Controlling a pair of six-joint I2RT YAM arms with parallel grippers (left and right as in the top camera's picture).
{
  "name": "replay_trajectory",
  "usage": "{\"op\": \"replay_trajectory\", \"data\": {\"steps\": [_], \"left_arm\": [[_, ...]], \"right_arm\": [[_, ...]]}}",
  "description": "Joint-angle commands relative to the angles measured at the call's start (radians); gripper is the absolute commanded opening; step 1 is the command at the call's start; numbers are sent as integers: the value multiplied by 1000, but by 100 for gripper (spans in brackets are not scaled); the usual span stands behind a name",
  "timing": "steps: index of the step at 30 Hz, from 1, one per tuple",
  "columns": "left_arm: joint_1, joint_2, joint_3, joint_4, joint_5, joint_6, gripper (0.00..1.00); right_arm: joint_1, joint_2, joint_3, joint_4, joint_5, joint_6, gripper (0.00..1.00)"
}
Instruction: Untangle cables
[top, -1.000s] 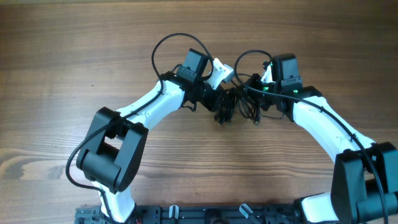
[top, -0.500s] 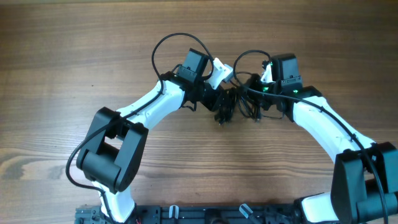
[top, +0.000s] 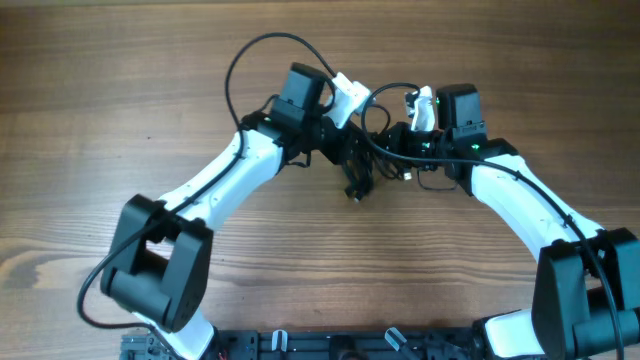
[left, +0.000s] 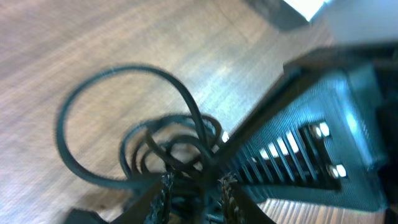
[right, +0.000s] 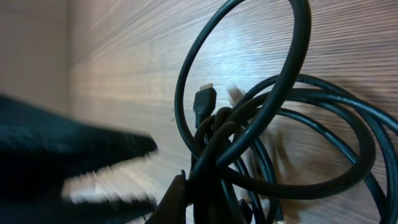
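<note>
The cables (right: 214, 134) hang as one tangled bundle between the two grippers, just off the fingertips of each and a little above the table (top: 120, 80). The left gripper (left: 194, 194) has its jaws a little apart, with strands passing between them, so I judge it is clamped on the bundle, though its view is blurred. The right gripper (top: 400, 150) is closed, and strands run down into its tips, so it seems to pinch one of them.

To do this step well, I think the two hands should pull apart slowly and watch the knot near the right tips. If the loops tighten there, it is better to stop, give slack and take another strand. A fast pull may lock the knot or make a thin cord slip out.

Count: two grippers and one bundle. There is one clear plug (right: 204, 102) just above the knot. The right wrist view shows several loops, but I cannot tell how many separate cables make them.
</note>
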Motion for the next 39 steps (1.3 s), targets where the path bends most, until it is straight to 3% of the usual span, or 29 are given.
{"op": "replay_trajectory", "data": {"steps": [1,10,16,22,28,31,33,34,39], "left_arm": [[30,-48,-3,-35,-13,21,33],[14,-43,-3,-294,-5,231,32],[12,-43,-3,-303,41,232,36],[12,-43,-3,-302,40,225,50],[12,-43,-3,-256,40,194,50],[12,-43,-3,-242,20,195,40],[12,-43,-3,-242,-12,195,17],[12,-43,-3,-243,-31,195,11],[13,-43,-3,-243,-40,195,11]], "right_arm": [[5,-5,1,3,-91,-62,4],[4,-5,1,-20,-188,-182,4],[3,-5,1,-51,-261,-275,4],[3,-5,1,-73,-263,-285,4],[3,-5,1,-75,-322,-312,4],[3,-5,1,-76,-337,-319,4],[3,-5,1,-75,-340,-321,4],[3,-5,1,-75,-372,-343,4],[3,-5,1,-80,-399,-367,4]]}}
